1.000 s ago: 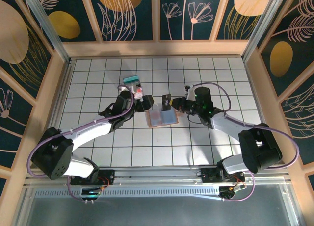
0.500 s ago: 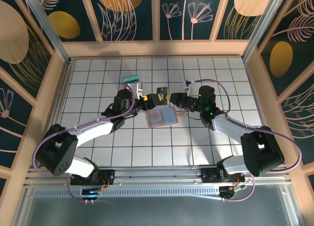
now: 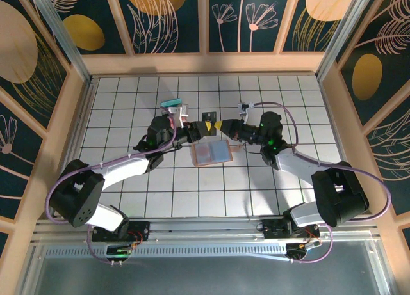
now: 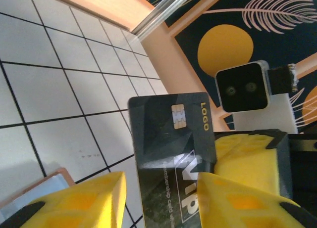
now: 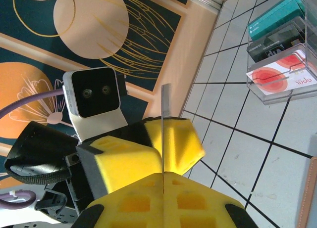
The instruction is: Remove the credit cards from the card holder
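Observation:
A dark credit card [image 3: 208,120] marked VIP [image 4: 168,134] is held roughly level above the table between both arms. My right gripper [image 3: 221,125] is shut on one edge of it; in the right wrist view the card [image 5: 165,104] rises edge-on from the closed pads [image 5: 162,188]. My left gripper [image 3: 199,130] straddles the card's other end, jaws [image 4: 161,203] partly closed, with floor visible between one pad and the card. The card holder [image 3: 211,153] lies open on the tiles just below, tan rim outward, greyish-blue pockets up. A card with a reddish circle shows in its left pocket.
A clear stand [image 3: 173,107] behind the left gripper holds a teal card [image 5: 275,15], a dark card [image 5: 275,40] and a red-and-white card [image 5: 277,72]. Wooden walls ring the tiled table. Open tiles lie in front of the holder.
My right gripper has carried the dark card up and away from the holder toward the left gripper. The left gripper has reached in around it and narrowed its jaws.

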